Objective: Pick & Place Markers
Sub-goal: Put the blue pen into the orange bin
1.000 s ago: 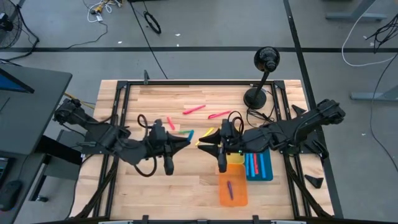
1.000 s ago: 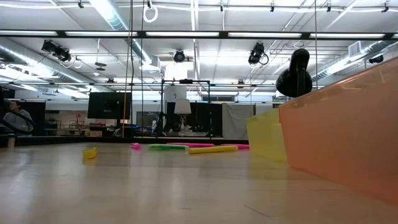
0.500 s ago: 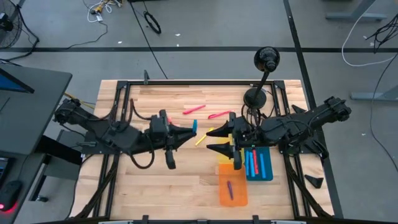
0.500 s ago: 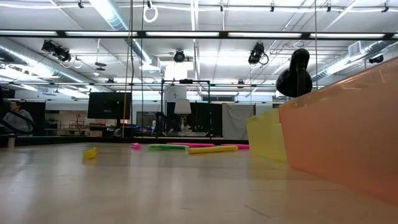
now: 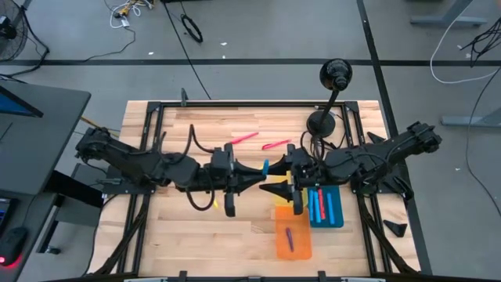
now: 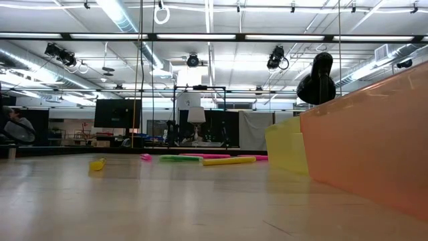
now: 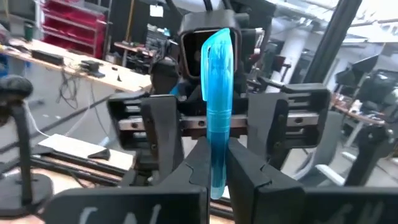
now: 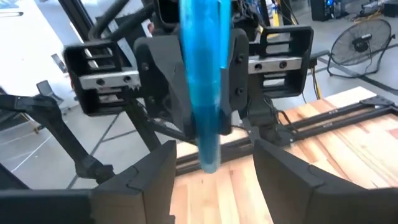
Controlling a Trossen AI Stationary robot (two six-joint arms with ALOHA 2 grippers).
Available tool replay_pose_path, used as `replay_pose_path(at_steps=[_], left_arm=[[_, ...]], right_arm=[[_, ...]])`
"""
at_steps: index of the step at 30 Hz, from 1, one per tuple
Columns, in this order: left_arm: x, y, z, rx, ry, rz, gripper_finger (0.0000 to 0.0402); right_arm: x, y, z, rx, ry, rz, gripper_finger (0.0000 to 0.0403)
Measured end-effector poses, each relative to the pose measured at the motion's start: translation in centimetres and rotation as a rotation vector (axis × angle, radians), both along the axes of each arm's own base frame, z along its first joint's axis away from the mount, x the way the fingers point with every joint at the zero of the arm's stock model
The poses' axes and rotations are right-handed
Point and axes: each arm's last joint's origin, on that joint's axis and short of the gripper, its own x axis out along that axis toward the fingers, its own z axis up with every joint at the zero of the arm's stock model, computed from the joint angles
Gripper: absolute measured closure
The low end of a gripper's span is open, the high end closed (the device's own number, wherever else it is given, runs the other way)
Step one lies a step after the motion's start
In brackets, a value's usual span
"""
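High view: the left gripper (image 5: 258,174) and right gripper (image 5: 270,177) meet tip to tip over the table (image 5: 196,227) centre, a blue marker (image 5: 265,165) between them. Two pink markers (image 5: 244,138) lie near the far edge. Three trays stand beside the right arm: yellow tray (image 5: 282,209), orange tray (image 5: 293,241) (one purple marker (image 5: 290,238) inside) and blue tray (image 5: 327,208) (one red marker and blue markers (image 5: 329,204) inside).

Low view: six markers lie on the wood, among them a yellow marker (image 6: 228,161).

Left wrist view: the left fingers (image 7: 245,171) are clenched on the upright blue marker (image 7: 217,109).

Right wrist view: the right fingers (image 8: 291,171) stand spread apart, released, the blue marker (image 8: 203,87) between them.
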Motion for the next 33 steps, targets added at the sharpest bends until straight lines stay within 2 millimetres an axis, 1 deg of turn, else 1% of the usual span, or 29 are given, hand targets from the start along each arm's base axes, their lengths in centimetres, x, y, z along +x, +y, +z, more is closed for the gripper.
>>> replay_pose_path(at_steps=[6,11,27,30,33], left_arm=[[0.36,-0.19,-0.43,-0.025,0.012,-0.021,0.0374],[0.35,-0.20,-0.56,-0.042,0.025,-0.023,0.0374],[0.35,-0.24,-0.74,-0.068,0.043,-0.042,0.0374],[0.34,-0.23,-0.77,-0.071,0.046,-0.042,0.0374],[0.34,-0.23,-0.78,-0.071,0.046,-0.042,0.0372]], right_arm=[[0.04,0.01,-0.09,0.002,0.007,0.000,0.0190],[0.03,0.04,-0.16,0.000,0.013,0.007,0.0208],[0.04,0.07,-0.33,0.020,0.030,0.009,0.0290],[0.03,0.07,-0.38,0.018,0.034,0.009,0.0313],[0.03,0.06,-0.40,0.017,0.036,0.007,0.0344]])
